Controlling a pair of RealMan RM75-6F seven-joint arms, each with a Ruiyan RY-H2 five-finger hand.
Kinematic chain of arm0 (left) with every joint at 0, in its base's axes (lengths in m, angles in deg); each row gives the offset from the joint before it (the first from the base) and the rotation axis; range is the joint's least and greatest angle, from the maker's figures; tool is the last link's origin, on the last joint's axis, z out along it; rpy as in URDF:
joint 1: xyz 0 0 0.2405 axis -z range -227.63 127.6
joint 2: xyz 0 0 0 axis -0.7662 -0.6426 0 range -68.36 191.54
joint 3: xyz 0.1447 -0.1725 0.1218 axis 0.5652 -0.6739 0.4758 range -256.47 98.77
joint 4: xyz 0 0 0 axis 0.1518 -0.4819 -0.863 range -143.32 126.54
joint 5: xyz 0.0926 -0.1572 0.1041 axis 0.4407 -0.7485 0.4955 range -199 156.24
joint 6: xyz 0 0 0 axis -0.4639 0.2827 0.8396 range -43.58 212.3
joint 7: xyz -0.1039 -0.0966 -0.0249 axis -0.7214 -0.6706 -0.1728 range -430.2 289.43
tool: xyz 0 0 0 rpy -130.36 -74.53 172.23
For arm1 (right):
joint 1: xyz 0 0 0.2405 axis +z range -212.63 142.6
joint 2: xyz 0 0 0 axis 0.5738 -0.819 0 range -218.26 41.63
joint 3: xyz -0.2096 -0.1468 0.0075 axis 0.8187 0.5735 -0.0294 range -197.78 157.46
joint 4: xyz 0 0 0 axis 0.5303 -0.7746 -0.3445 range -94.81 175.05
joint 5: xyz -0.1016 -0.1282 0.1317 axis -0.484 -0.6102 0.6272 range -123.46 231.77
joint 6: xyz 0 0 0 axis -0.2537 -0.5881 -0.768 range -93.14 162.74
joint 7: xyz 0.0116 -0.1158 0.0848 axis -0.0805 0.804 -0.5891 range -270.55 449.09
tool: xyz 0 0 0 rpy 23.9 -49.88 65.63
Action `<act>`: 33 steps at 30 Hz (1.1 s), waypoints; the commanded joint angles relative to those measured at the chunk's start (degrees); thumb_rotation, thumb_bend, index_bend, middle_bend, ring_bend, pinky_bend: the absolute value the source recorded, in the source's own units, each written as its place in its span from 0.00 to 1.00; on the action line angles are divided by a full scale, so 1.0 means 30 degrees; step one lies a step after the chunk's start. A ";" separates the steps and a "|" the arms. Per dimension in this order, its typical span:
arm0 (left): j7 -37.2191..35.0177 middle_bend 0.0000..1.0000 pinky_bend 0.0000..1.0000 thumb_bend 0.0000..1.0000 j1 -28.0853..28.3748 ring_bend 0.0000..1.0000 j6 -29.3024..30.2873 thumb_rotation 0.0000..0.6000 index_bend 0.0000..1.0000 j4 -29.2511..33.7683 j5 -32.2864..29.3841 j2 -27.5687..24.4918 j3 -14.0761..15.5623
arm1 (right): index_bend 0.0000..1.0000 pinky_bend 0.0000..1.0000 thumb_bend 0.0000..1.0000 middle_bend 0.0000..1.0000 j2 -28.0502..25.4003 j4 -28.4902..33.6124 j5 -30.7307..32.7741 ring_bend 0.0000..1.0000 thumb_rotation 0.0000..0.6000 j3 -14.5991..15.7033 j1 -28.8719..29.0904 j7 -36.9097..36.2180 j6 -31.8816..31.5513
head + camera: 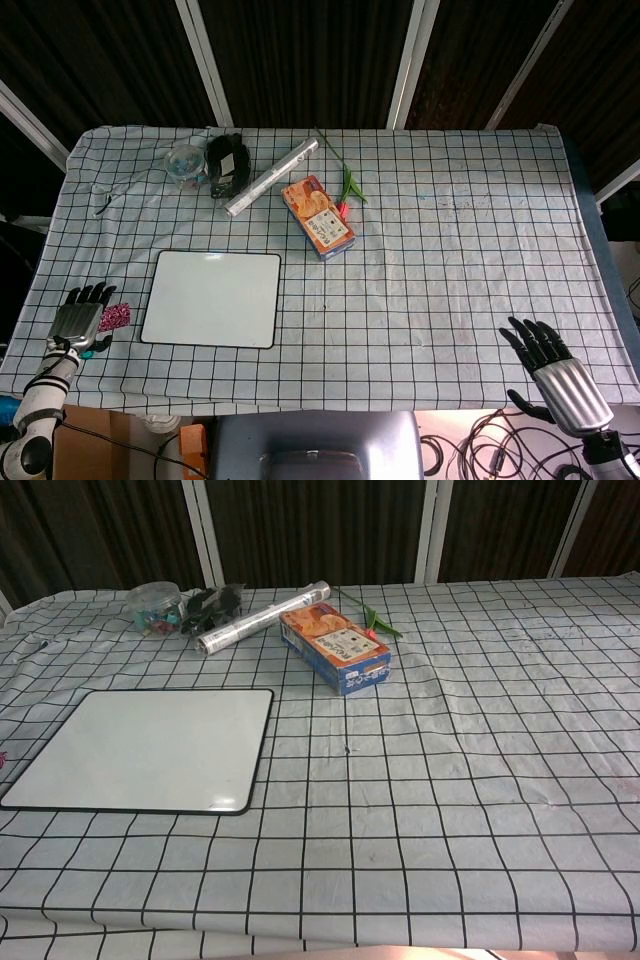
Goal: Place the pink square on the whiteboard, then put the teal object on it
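The whiteboard (pixel 212 298) lies flat on the checked cloth at centre left, and it fills the left of the chest view (pixel 140 745) with nothing on it. The pink square (pixel 117 317), small and speckled, lies on the cloth just left of the board. My left hand (pixel 82 320) is beside it at the table's front left corner, fingers stretched out and apart, fingertips touching or nearly touching the square. A bit of the teal object (pixel 99 345) shows at that hand's lower right edge, mostly hidden beneath it. My right hand (pixel 548 358) hovers at the front right, fingers spread, holding nothing.
At the back stand a clear round tub (pixel 185 163), a black object (pixel 227 160), a long foil-wrapped roll (pixel 270 176), an orange and blue box (pixel 318 216) and a green stem with a red bud (pixel 345 185). The cloth's front edge runs just below both hands.
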 commanded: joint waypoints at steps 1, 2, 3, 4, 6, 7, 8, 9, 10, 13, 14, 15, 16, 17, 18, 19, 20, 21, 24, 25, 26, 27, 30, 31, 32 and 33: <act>0.0024 0.00 0.02 0.31 0.0067 0.00 -0.0165 1.00 0.12 -0.0310 -0.0111 0.0184 -0.0056 | 0.00 0.09 0.17 0.00 -0.0040 0.0018 0.0052 0.00 1.00 -0.0025 0.0002 -0.0071 -0.0009; 0.0026 0.00 0.02 0.31 0.0073 0.00 -0.0178 1.00 0.12 -0.0362 -0.0095 0.0233 -0.0060 | 0.00 0.09 0.17 0.00 -0.0038 0.0028 0.0064 0.00 1.00 -0.0043 0.0001 -0.0079 -0.0028; 0.0027 0.00 0.02 0.31 0.0079 0.00 -0.0201 1.00 0.13 -0.0407 -0.0086 0.0269 -0.0062 | 0.00 0.09 0.17 0.00 -0.0025 0.0020 0.0082 0.00 1.00 -0.0055 -0.0006 -0.0046 -0.0030; 0.0064 0.00 0.02 0.31 0.0095 0.00 -0.0240 1.00 0.14 -0.0501 -0.0096 0.0331 -0.0057 | 0.00 0.09 0.17 0.00 -0.0017 0.0031 0.0098 0.00 1.00 -0.0053 0.0002 0.0001 0.0014; 0.0213 0.00 0.02 0.31 0.0110 0.00 -0.0235 1.00 0.15 -0.0694 -0.0156 0.0464 -0.0034 | 0.00 0.09 0.17 0.00 -0.0016 0.0077 0.0091 0.00 1.00 -0.0056 0.0019 -0.0020 0.0031; 0.0321 0.00 0.02 0.31 0.0123 0.00 -0.0202 1.00 0.15 -0.0838 -0.0221 0.0570 -0.0038 | 0.00 0.09 0.17 0.00 -0.0003 0.0076 0.0083 0.00 1.00 -0.0071 0.0026 0.0010 0.0026; 0.0458 0.00 0.02 0.31 0.0136 0.00 -0.0155 1.00 0.17 -0.1039 -0.0308 0.0732 -0.0048 | 0.00 0.09 0.17 0.00 0.0019 0.0056 0.0077 0.00 1.00 -0.0071 0.0036 0.0074 0.0057; 0.0543 0.00 0.02 0.31 0.0151 0.00 -0.0172 1.00 0.18 -0.1174 -0.0392 0.0838 -0.0053 | 0.00 0.09 0.17 0.00 0.0020 0.0066 0.0079 0.00 1.00 -0.0058 0.0056 0.0087 0.0117; 0.0544 0.00 0.02 0.31 0.0179 0.00 -0.0327 1.00 0.20 -0.1363 -0.0593 0.0966 -0.0098 | 0.00 0.09 0.17 0.00 0.0016 0.0084 0.0095 0.00 1.00 -0.0042 0.0071 0.0095 0.0181; 0.0634 0.00 0.02 0.31 0.0263 0.00 -0.0738 1.00 0.21 -0.1781 -0.1028 0.1174 -0.0126 | 0.00 0.09 0.17 0.00 -0.0006 0.0090 0.0077 0.00 1.00 -0.0044 0.0051 0.0086 0.0119; 0.0689 0.00 0.02 0.31 0.0282 0.00 -0.0826 1.00 0.21 -0.1881 -0.1130 0.1233 -0.0115 | 0.00 0.09 0.17 0.00 -0.0020 0.0079 0.0088 0.00 1.00 -0.0050 0.0033 0.0071 0.0079; 0.0729 0.00 0.02 0.31 0.0305 0.00 -0.0940 1.00 0.21 -0.1999 -0.1251 0.1308 -0.0111 | 0.00 0.09 0.17 0.00 -0.0030 0.0065 0.0115 0.00 1.00 -0.0062 0.0010 0.0026 0.0032; 0.0747 0.00 0.02 0.31 0.0319 0.00 -0.1003 1.00 0.21 -0.2071 -0.1312 0.1356 -0.0111 | 0.00 0.09 0.17 0.00 -0.0045 0.0067 0.0135 0.00 1.00 -0.0069 0.0004 -0.0017 0.0016; 0.0760 0.00 0.02 0.31 0.0336 0.00 -0.1044 1.00 0.21 -0.2156 -0.1354 0.1409 -0.0121 | 0.00 0.09 0.17 0.00 -0.0061 0.0053 0.0152 0.00 1.00 -0.0069 -0.0006 -0.0056 0.0001; 0.0759 0.00 0.02 0.31 0.0351 0.00 -0.1077 1.00 0.21 -0.2230 -0.1385 0.1447 -0.0138 | 0.00 0.09 0.17 0.00 -0.0070 0.0045 0.0155 0.00 1.00 -0.0074 -0.0013 -0.0078 -0.0022; 0.0744 0.00 0.02 0.31 0.0367 0.00 -0.1117 1.00 0.21 -0.2314 -0.1409 0.1496 -0.0160 | 0.00 0.09 0.17 0.00 -0.0077 0.0031 0.0148 0.00 1.00 -0.0074 -0.0030 -0.0093 -0.0060; 0.0717 0.00 0.02 0.31 0.0372 0.00 -0.1135 1.00 0.21 -0.2348 -0.1415 0.1508 -0.0181 | 0.00 0.09 0.17 0.00 -0.0080 0.0021 0.0127 0.00 1.00 -0.0068 -0.0042 -0.0106 -0.0090; 0.0652 0.00 0.02 0.31 0.0370 0.00 -0.1164 1.00 0.21 -0.2367 -0.1396 0.1505 -0.0203 | 0.00 0.09 0.17 0.00 -0.0077 0.0003 0.0113 0.00 1.00 -0.0065 -0.0049 -0.0113 -0.0109; 0.0553 0.00 0.02 0.31 0.0347 0.00 -0.1162 1.00 0.26 -0.2444 -0.1347 0.1505 -0.0234 | 0.00 0.09 0.17 0.00 -0.0064 -0.0015 0.0144 0.00 1.00 -0.0073 -0.0045 -0.0105 -0.0077; 0.0501 0.00 0.02 0.32 0.0337 0.00 -0.1142 1.00 0.28 -0.2504 -0.1331 0.1528 -0.0266 | 0.00 0.09 0.17 0.00 -0.0060 -0.0003 0.0165 0.00 1.00 -0.0083 -0.0036 -0.0100 -0.0053; 0.0452 0.00 0.02 0.32 0.0333 0.00 -0.1141 1.00 0.31 -0.2551 -0.1328 0.1553 -0.0296 | 0.00 0.09 0.17 0.00 -0.0057 -0.0004 0.0172 0.00 1.00 -0.0088 -0.0033 -0.0089 -0.0045; 0.0392 0.00 0.02 0.32 0.0331 0.00 -0.1165 1.00 0.32 -0.2613 -0.1325 0.1585 -0.0326 | 0.00 0.09 0.17 0.00 -0.0051 -0.0015 0.0168 0.00 1.00 -0.0085 -0.0037 -0.0079 -0.0044; 0.0353 0.01 0.02 0.31 0.0348 0.00 -0.1295 1.00 0.36 -0.2793 -0.1340 0.1672 -0.0335 | 0.00 0.09 0.17 0.00 -0.0037 -0.0018 0.0166 0.00 1.00 -0.0090 -0.0044 -0.0076 -0.0056; 0.0351 0.01 0.02 0.31 0.0357 0.00 -0.1343 1.00 0.36 -0.2842 -0.1356 0.1698 -0.0335 | 0.00 0.09 0.17 0.00 -0.0036 -0.0020 0.0167 0.00 1.00 -0.0094 -0.0047 -0.0076 -0.0066; 0.0362 0.01 0.02 0.31 0.0367 0.00 -0.1390 1.00 0.37 -0.2882 -0.1370 0.1713 -0.0329 | 0.00 0.09 0.17 0.00 -0.0038 -0.0018 0.0161 0.00 1.00 -0.0095 -0.0051 -0.0070 -0.0079; 0.0364 0.01 0.02 0.31 0.0379 0.00 -0.1426 1.00 0.37 -0.2920 -0.1379 0.1729 -0.0335 | 0.00 0.09 0.17 0.00 -0.0040 -0.0019 0.0155 0.00 1.00 -0.0091 -0.0056 -0.0065 -0.0083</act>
